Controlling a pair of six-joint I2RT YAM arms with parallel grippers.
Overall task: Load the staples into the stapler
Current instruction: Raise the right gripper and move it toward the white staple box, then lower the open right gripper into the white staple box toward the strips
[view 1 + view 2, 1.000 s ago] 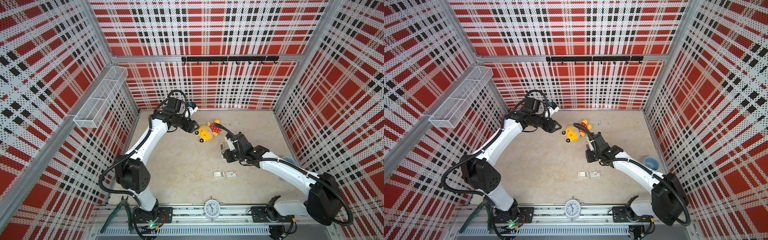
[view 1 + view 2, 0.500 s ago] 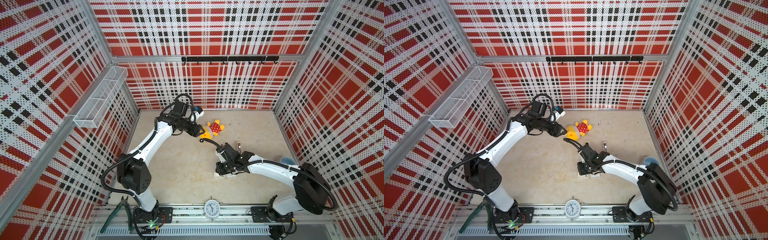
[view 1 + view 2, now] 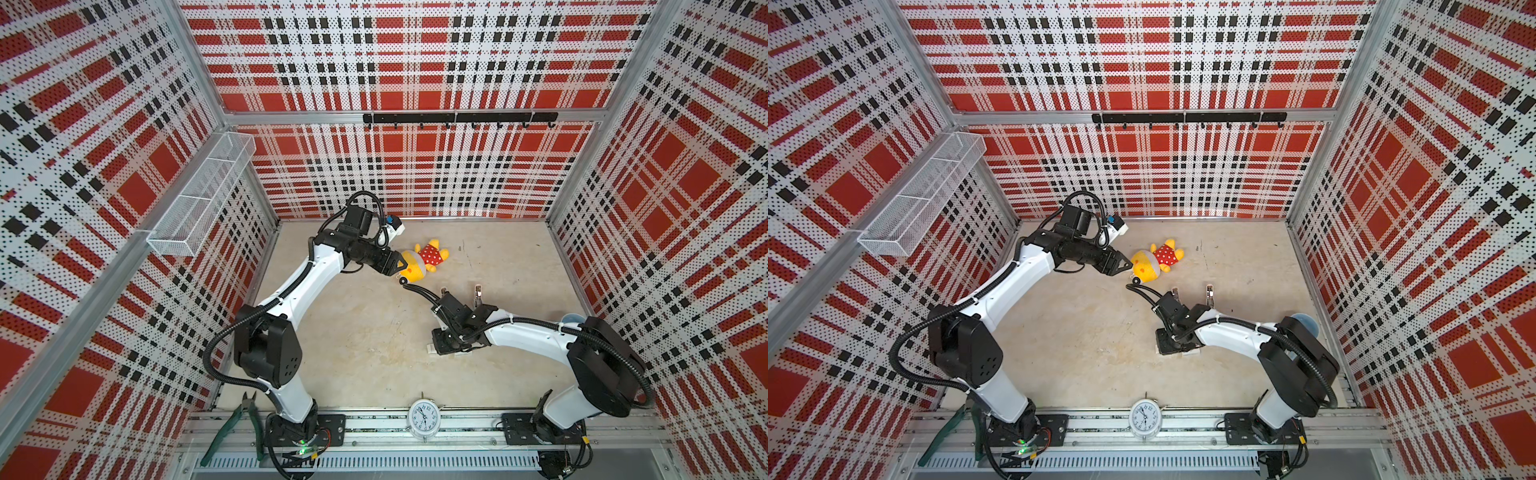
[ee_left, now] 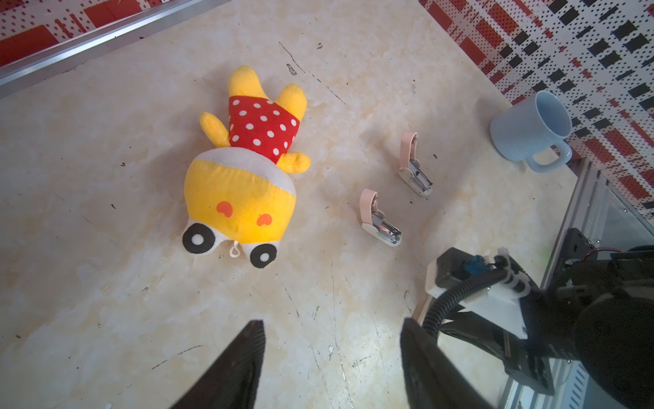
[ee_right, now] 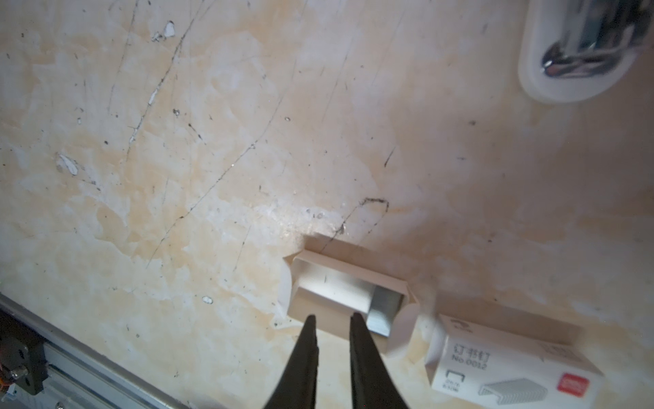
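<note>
Two small pink-and-white staplers [image 4: 380, 223] [image 4: 414, 166] stand on the table with their lids swung up, seen in both top views [image 3: 444, 291] [image 3: 1209, 289]. The staples [image 5: 384, 311], a silvery strip, lie at one end of an open white tray [image 5: 339, 283]. My right gripper [image 5: 332, 318] is low over the tray's near wall, jaws narrowly apart with nothing between them; the strip lies just beside one fingertip. In a top view the right wrist [image 3: 446, 347] hides the tray. My left gripper [image 4: 332, 329] [image 3: 397, 266] hangs open and empty beside the plush toy.
A white printed staple box [image 5: 509, 364] lies next to the tray. A yellow plush toy [image 3: 424, 259] lies mid-back, a blue mug [image 4: 531, 127] near the right wall. An alarm clock [image 3: 423, 417] and green pliers [image 3: 232, 428] sit on the front rail.
My right arm has swung from beside the staplers toward the front and come down over the staple tray. My left gripper has barely moved, still beside the plush toy.
</note>
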